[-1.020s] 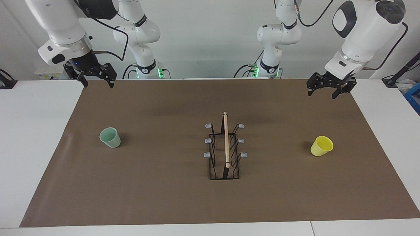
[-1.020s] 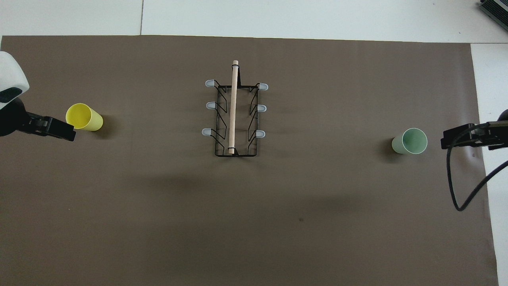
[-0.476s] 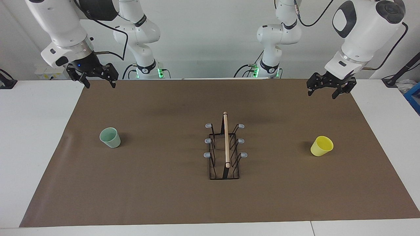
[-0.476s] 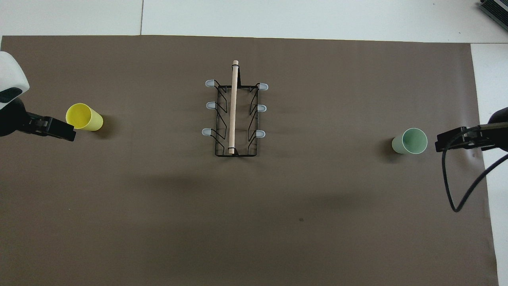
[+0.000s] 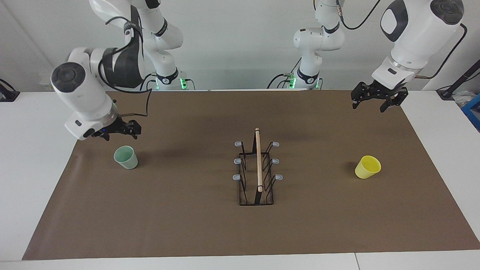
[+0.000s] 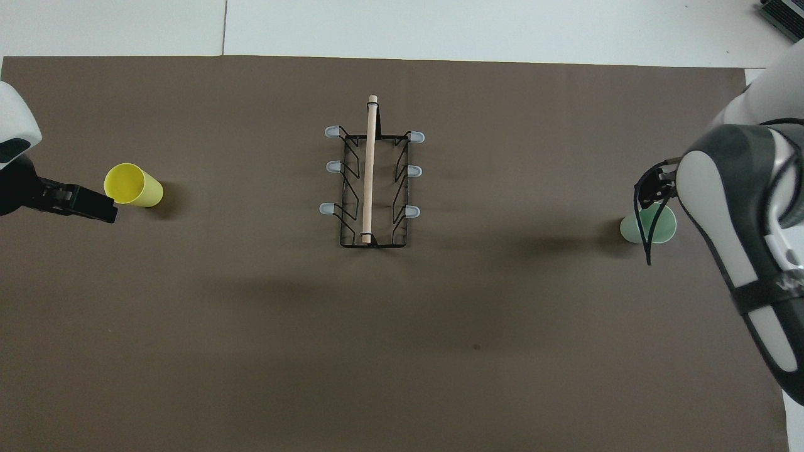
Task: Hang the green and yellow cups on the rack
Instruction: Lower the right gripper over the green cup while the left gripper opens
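Jaws spread and empty on both arms — right gripper (image 5: pixel 119 132) hangs over the green cup (image 5: pixel 125 157); left gripper (image 5: pixel 378 99) waits above the brown mat (image 5: pixel 187 225) (yellow cup (image 5: pixel 368 167) untouched), rack (image 5: pixel 257 172) mid-counter between the cups.

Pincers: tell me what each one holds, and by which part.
Nothing is held. The right pincer hangs open just above the green cup. The left pincer waits open, raised, well clear of the yellow cup.
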